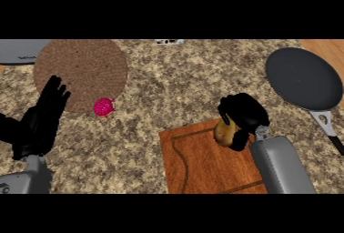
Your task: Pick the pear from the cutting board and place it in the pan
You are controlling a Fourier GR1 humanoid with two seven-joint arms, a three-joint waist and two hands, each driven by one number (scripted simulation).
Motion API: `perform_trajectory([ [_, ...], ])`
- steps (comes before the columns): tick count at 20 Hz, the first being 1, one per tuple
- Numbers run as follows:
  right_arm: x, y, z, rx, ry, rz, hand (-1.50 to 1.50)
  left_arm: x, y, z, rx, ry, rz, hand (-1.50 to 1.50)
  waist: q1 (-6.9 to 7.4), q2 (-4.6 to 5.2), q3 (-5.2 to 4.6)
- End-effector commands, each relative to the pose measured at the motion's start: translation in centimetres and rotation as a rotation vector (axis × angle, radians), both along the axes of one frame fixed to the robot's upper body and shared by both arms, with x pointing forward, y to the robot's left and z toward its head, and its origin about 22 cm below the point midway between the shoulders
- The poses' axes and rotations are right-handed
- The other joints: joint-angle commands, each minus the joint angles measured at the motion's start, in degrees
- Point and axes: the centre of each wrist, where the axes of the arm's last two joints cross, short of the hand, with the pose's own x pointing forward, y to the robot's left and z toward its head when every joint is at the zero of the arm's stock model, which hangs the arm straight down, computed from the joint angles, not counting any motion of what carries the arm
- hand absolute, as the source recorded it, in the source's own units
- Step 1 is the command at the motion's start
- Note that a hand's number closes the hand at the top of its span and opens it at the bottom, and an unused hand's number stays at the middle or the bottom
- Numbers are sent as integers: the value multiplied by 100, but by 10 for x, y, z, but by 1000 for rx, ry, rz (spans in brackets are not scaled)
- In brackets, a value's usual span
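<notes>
A: Where is the pear (pixel 224 132) sitting right now?

B: At the far right corner of the cutting board (pixel 201 159), with the right hand (pixel 243 112) curling its fingers round it. The left hand (pixel 42 119) is resting at the left, fingers straight.

A: What is worrying you?

B: The pear is poking out below the fingers, so it may be slipping on the way. The pan (pixel 303 78) is lying far right on the bench (pixel 174 82); swinging low, the hand could be clipping its rim or handle.
</notes>
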Motion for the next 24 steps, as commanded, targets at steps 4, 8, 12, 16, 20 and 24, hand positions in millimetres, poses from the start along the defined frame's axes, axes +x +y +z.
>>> perform_trajectory([
  [4, -1, -10, 74, 97, -399, -427, 150, 3, 1, -9, 4, 19, -30, 0, 166, 14, 0],
  [8, -16, 12, 121, 120, -545, -453, 150, 15, -7, 9, -9, -23, -66, 0, 278, 26, 2],
  [12, -33, 1, 156, 160, -543, -509, 150, 15, -1, 9, -15, -3, -61, 0, 317, 38, 5],
  [16, -1, -25, 169, 196, -556, -596, 150, 11, -23, 2, -4, -3, -70, 0, 381, 59, 7],
  [20, 6, -66, 166, 228, -599, -653, 150, 19, -12, -4, 6, -4, -59, 0, 367, 64, 7],
  [24, 12, -125, 141, 273, -610, -723, 150, 12, -21, 3, 1, -8, -65, 0, 381, 68, 11],
])
